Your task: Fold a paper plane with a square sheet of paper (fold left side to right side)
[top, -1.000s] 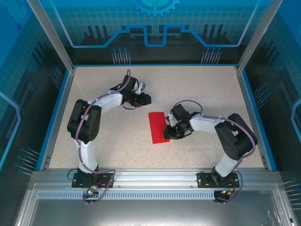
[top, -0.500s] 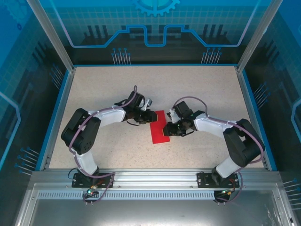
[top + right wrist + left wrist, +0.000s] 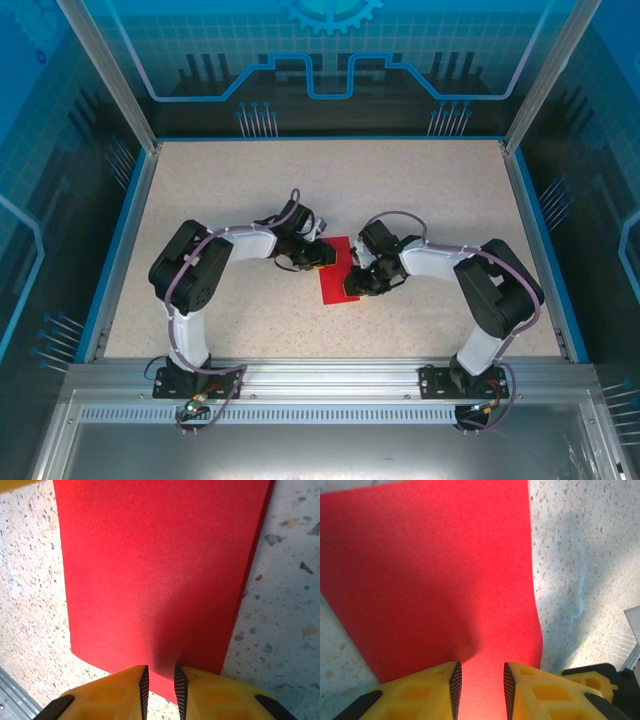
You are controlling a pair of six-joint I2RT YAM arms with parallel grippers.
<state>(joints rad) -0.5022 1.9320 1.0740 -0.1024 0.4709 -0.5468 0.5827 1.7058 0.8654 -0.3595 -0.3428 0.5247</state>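
Seems at the start of the left-to-right fold, with square sheet of paper (image 3: pixel 335 280) flat at table (image 3: pixel 220 200) centre, left gripper (image 3: pixel 480 680) at its 11 o'clock corner, right gripper (image 3: pixel 160 682) at its 4 o'clock edge, both narrowly parted, clamping nothing evident; needs next a pinch on the 9 o'clock edge.

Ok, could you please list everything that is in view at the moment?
thin bright red sheet of paper: one, red, at the table's middle, between the two grippers.
speckled beige table: one, beige, edged in blue.
silver aluminium frame: one, silver, around the table.
blue printed panels: several, blue, behind and beside the frame.
left arm, right arm: two, black and white, bases at the near edge.
left gripper: one, yellow fingers, jaws slightly apart, at the paper.
right gripper: one, yellow fingers, jaws slightly apart, at the paper.
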